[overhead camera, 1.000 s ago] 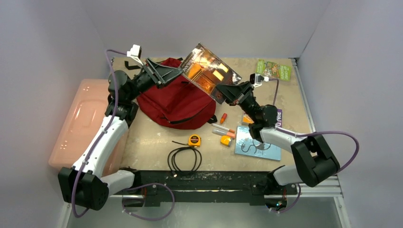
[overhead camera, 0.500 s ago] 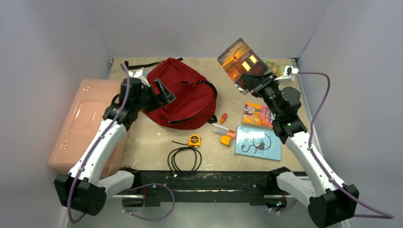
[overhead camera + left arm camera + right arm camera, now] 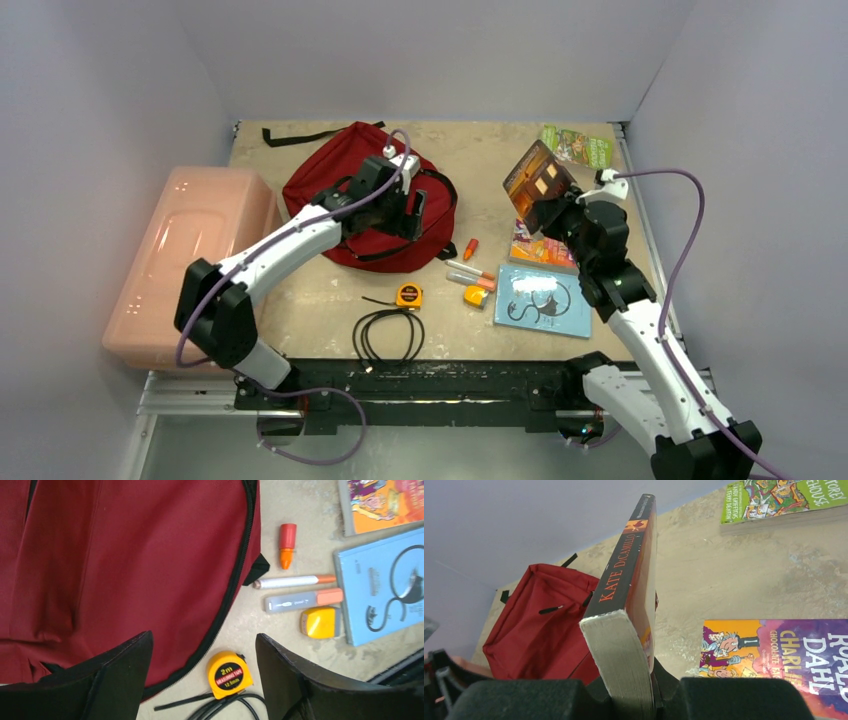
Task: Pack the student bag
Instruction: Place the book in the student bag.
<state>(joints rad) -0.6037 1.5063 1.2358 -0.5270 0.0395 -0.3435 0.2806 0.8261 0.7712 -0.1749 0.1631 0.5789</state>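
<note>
The soft, woven dark red student bag (image 3: 335, 165) lies flat at the tabletop's (image 3: 320, 290) rear left (long axis slanting far-left to near-right). The right gripper's (image 3: 550, 205) jaws clamp a thick rectangular paperback book (image 3: 537, 172). The left gripper's (image 3: 202, 645) jaws gape empty over the bag's zippered edge.

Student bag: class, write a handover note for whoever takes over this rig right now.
Left hand open, empty, above the student bag's near edge.
Right hand shut on an orange book, held upright in the air.
Done: nothing visibly packed.
Left: bag that book, then probably the blue book, Dahl book, green book, pens, tape measure, cable.
</note>
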